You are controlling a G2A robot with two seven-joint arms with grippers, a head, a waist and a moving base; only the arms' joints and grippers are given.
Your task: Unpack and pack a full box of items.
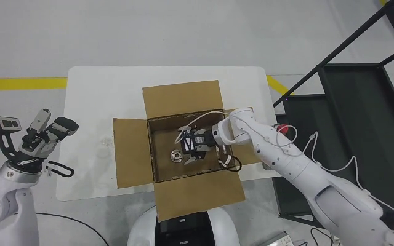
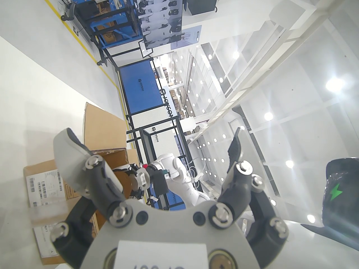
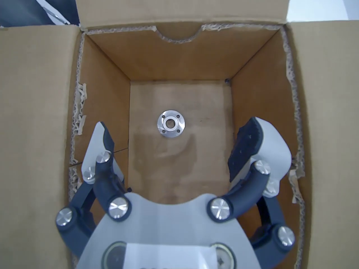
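An open cardboard box (image 1: pixel 182 98) with its flaps folded out stands in the middle of the white table (image 1: pixel 92 92). On its floor lies one round metal flange (image 3: pixel 171 123) with a centre hole, also seen from above as the flange (image 1: pixel 176 155). My right gripper (image 3: pixel 179 141) hangs inside the box just above the floor, open and empty, with the flange ahead of its fingertips; from above the right gripper (image 1: pixel 188 146) sits mid-box. My left gripper (image 2: pixel 152 148) is open and empty, held off the table's left side, the left gripper (image 1: pixel 58 127) pointing towards the box (image 2: pixel 103 124).
A dark metal rack (image 1: pixel 345 92) stands to the right of the table, close to the right arm. The box's four flaps (image 1: pixel 132 152) spread over the tabletop. A white label (image 2: pixel 46 189) is stuck on the box's outer side.
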